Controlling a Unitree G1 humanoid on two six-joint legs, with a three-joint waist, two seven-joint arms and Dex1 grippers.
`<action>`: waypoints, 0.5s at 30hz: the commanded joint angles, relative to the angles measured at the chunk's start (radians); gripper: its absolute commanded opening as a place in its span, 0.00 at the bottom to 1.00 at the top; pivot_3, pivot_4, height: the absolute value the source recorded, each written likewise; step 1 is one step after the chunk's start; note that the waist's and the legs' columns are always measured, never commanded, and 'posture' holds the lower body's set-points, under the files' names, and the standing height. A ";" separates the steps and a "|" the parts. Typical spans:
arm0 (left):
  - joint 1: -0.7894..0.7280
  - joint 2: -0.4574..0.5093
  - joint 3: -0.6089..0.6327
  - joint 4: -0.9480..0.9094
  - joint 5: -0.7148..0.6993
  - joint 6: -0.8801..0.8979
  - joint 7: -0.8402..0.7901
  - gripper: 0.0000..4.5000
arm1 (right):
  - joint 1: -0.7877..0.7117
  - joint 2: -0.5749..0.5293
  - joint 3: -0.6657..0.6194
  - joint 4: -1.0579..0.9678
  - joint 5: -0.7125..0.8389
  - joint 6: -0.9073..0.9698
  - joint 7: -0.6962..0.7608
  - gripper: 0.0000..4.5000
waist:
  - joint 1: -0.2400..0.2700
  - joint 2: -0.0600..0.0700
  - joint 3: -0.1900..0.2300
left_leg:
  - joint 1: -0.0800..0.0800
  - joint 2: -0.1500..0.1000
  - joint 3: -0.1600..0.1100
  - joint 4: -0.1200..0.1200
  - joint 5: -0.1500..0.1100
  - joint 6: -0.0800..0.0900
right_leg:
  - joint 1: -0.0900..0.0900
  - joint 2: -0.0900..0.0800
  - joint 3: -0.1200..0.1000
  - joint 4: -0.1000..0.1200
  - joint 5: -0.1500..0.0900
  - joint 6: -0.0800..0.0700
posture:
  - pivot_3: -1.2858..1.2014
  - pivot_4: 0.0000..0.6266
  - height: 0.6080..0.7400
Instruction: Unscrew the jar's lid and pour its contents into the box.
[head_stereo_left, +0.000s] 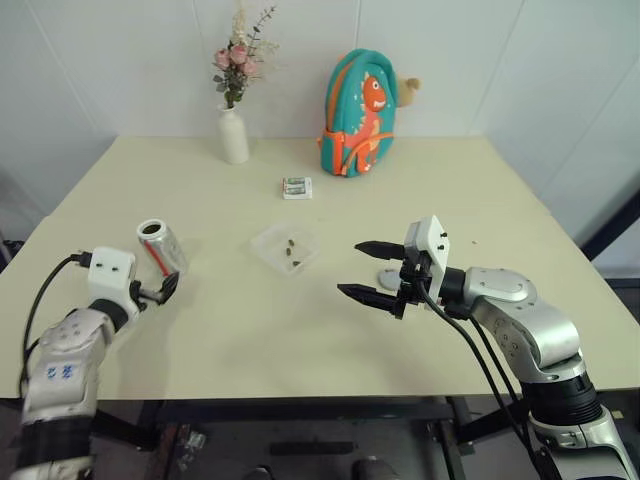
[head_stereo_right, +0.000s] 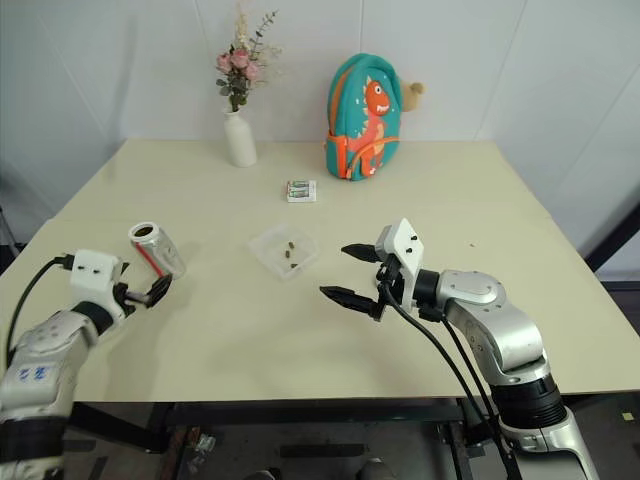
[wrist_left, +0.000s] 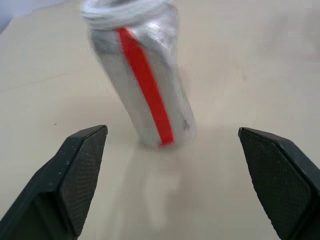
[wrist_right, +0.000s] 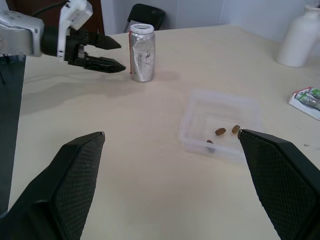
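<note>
The jar (head_stereo_left: 162, 247), clear with a red stripe, stands upright and lidless at the table's left. My left gripper (head_stereo_left: 165, 290) is open just short of it, its fingers (wrist_left: 75, 175) wide apart and not touching the jar (wrist_left: 145, 85). The transparent box (head_stereo_left: 264, 240) lies at mid-table with a few brown bits (wrist_right: 220, 131) of the contents inside. My right gripper (head_stereo_left: 350, 268) hovers open and empty to the right of the box. A flat grey lid (head_stereo_left: 388, 277) lies on the table, partly hidden behind the right gripper.
A white vase (head_stereo_left: 234, 135) with flowers and a teal dinosaur backpack (head_stereo_left: 358, 115) stand at the table's far edge. A small white-and-green packet (head_stereo_left: 297, 187) lies beyond the box.
</note>
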 joint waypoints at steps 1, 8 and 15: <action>0.052 0.060 0.004 -0.149 -0.058 -0.130 -0.189 1.00 | 0.013 -0.026 -0.022 -0.043 0.007 -0.068 0.047 1.00 | 0.002 0.000 0.000 | 0.000 0.000 0.000 0.000 0.000 0.000 | 0.000 0.000 0.000 0.000 -0.002 -0.004 | 0.52 0.24 1.00; -0.077 0.138 -0.058 -0.061 -0.158 -0.293 -0.508 1.00 | -0.008 -0.049 -0.018 0.073 -0.036 -0.233 0.158 1.00 | 0.005 0.000 0.000 | 0.002 0.000 0.001 -0.006 0.001 0.001 | 0.007 0.000 0.000 -0.017 -0.002 -0.012 | 0.52 0.24 1.00; -0.152 0.127 -0.083 -0.038 -0.243 -0.236 -0.610 1.00 | 0.008 -0.094 -0.032 0.134 -0.044 -0.278 0.238 1.00 | 0.000 0.000 0.000 | 0.004 0.001 0.002 -0.010 -0.003 0.005 | 0.008 -0.001 -0.001 -0.018 0.006 0.007 | 0.52 0.24 1.00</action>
